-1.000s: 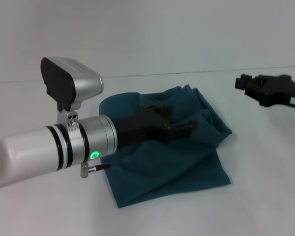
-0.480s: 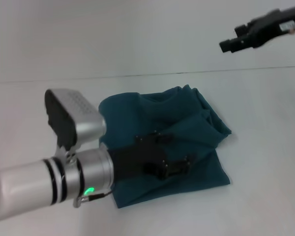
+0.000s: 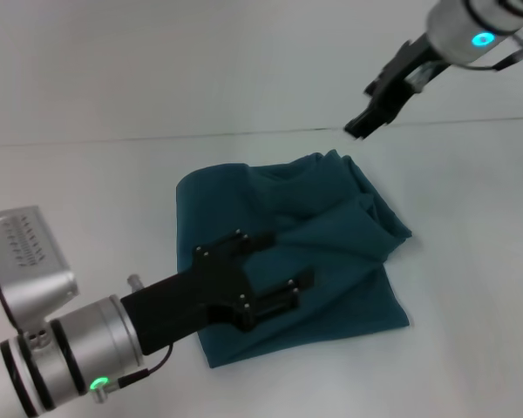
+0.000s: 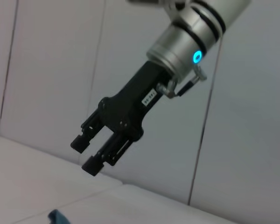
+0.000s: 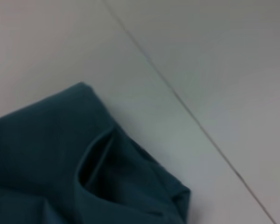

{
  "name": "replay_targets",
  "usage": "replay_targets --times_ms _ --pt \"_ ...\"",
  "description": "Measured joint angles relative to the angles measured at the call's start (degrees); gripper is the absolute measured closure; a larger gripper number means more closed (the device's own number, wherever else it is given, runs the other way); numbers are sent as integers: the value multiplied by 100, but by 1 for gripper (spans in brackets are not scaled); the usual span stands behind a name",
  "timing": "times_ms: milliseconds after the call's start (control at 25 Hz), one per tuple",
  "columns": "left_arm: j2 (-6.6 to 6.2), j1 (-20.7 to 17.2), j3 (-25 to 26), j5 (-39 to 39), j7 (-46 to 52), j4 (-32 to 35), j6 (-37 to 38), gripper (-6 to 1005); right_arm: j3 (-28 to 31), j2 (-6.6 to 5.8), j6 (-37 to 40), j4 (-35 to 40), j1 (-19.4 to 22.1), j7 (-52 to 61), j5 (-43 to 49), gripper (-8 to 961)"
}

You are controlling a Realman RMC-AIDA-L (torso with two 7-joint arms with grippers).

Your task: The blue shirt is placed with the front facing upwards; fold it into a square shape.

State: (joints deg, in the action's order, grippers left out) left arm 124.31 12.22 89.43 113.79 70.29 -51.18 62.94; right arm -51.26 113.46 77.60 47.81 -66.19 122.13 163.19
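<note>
The blue shirt (image 3: 331, 252) lies folded into a rough, rumpled square in the middle of the white table, plain teal side up with no print showing. My left gripper (image 3: 292, 258) hovers over the shirt's near left part, open and holding nothing. The right gripper (image 3: 363, 124) hangs in the air above the shirt's far right corner, well clear of the cloth. In the left wrist view the right gripper (image 4: 84, 156) has its fingers apart and empty. The right wrist view looks down on the shirt's folded far edge (image 5: 84, 177).
The white table (image 3: 471, 261) stretches around the shirt on all sides. A white wall (image 3: 200, 61) rises behind its far edge. My left arm's silver forearm (image 3: 61, 357) fills the near left corner of the head view.
My left arm has drawn back a little toward the near left, still over the shirt. The right arm has risen from the far right and swung inward above the shirt's far corner.
</note>
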Motion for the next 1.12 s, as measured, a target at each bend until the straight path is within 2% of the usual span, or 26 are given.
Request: replay_targets --times_ms 240,400,680,880,1120 --pt "-1 48 59 46 -80 326 86 234 -200 315 -503 -467 -15 -155 -25 237" --pt "-4 55 65 49 -126 414 155 234 -476 389 -804 -849 -55 -172 -11 242" --pt "-16 59 111 45 -130 503 212 233 -783 567 -1115 -856 -86 -224 72 242" --pt "-13 66 114 50 -133 546 215 234 -964 603 -1490 -911 -107 -115 164 258" --pt "-12 124 118 23 -143 602 215 233 -988 591 -1582 -1146 -169 -107 167 275"
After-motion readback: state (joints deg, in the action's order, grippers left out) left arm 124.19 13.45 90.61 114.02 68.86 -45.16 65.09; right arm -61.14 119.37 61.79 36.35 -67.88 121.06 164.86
